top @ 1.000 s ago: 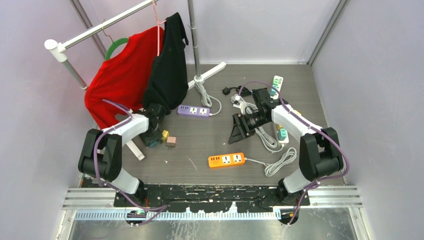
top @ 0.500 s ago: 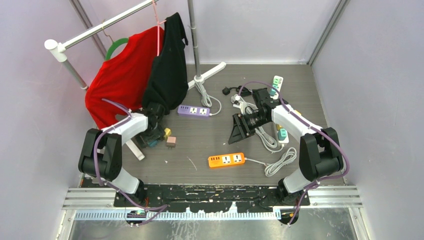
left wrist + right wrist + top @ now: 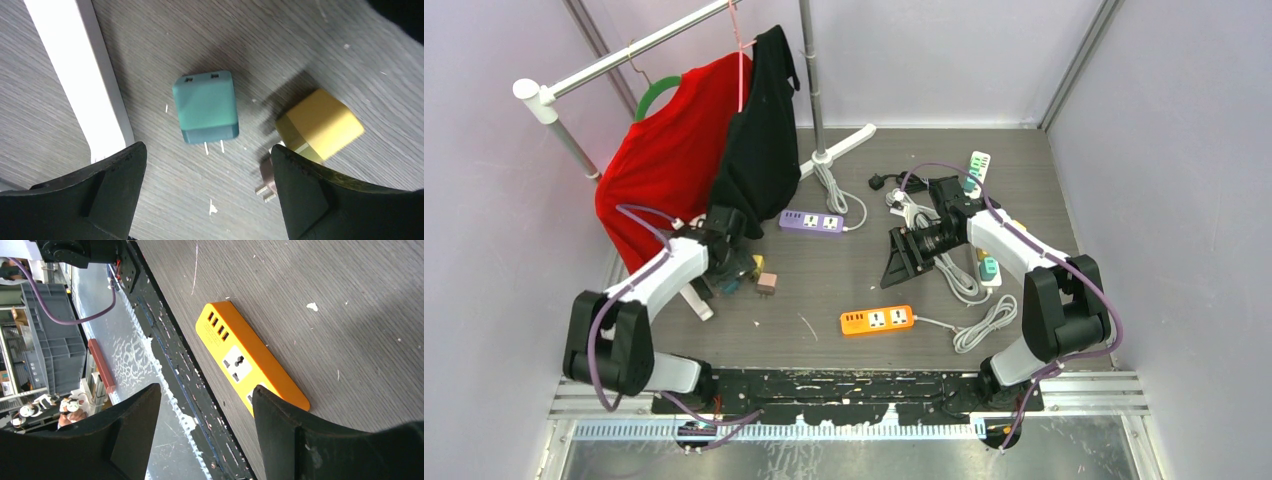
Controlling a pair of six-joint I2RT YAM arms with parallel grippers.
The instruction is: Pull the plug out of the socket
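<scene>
We see the left gripper [image 3: 206,155] low over the table [image 3: 844,280] at its left side, its jaws spread wide and gripping nothing; between the two black fingers [image 3: 112,185] lies the teal plug [image 3: 205,107] — flat on the grey boards, clear of any socket, its two prongs pointing toward the wrist camera, and touched by neither finger. Just to one side of it sits a yellow plug [image 3: 320,125], and a brownish plug [image 3: 267,177] shows partly against the inner edge of the finger on that side; on the opposite side a white bar [image 3: 80,75] runs along the boards, close to the teal plug but apart from it.

The right gripper [image 3: 202,395] hangs above the middle of the table with its jaws parted and nothing between them; under it, in the wrist view, lies the orange power strip [image 3: 250,360], and the sockets that we can see on it are unoccupied. Farther back a purple power strip [image 3: 812,222] rests near the rack foot — a red garment [image 3: 664,150] and a black garment [image 3: 759,130] hang above it; white cables [image 3: 964,275] coil on the right.
</scene>
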